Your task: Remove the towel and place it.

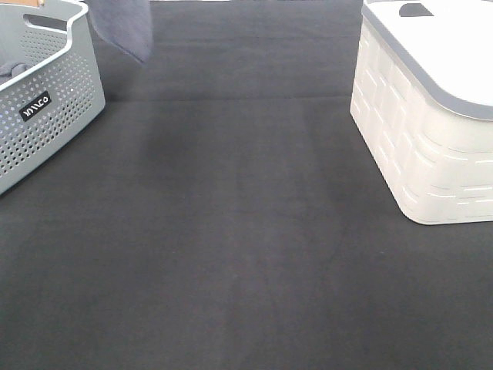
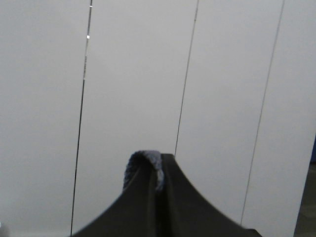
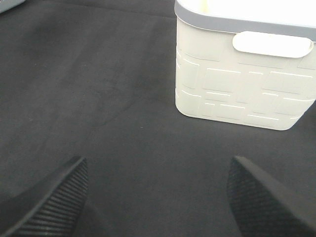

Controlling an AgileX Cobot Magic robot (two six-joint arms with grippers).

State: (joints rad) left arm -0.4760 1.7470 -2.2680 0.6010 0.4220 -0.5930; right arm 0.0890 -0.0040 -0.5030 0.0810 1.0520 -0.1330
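The towel [image 1: 121, 25] is a slate-blue cloth hanging down from above the top edge of the high view, just right of the grey basket [image 1: 46, 116]. In the left wrist view my left gripper [image 2: 159, 170] is shut on a fold of the towel's stitched edge [image 2: 142, 160] and faces a white panelled wall. The left gripper itself is out of the high view. My right gripper [image 3: 158, 197] is open and empty, well above the dark table mat, with the white basket [image 3: 237, 84] ahead of it.
A perforated grey basket stands at the back left with some grey cloth [image 1: 11, 71] inside. A white basket with a grey-rimmed lid [image 1: 431, 116] stands at the right. A dark mat [image 1: 231, 231] covers the table between them.
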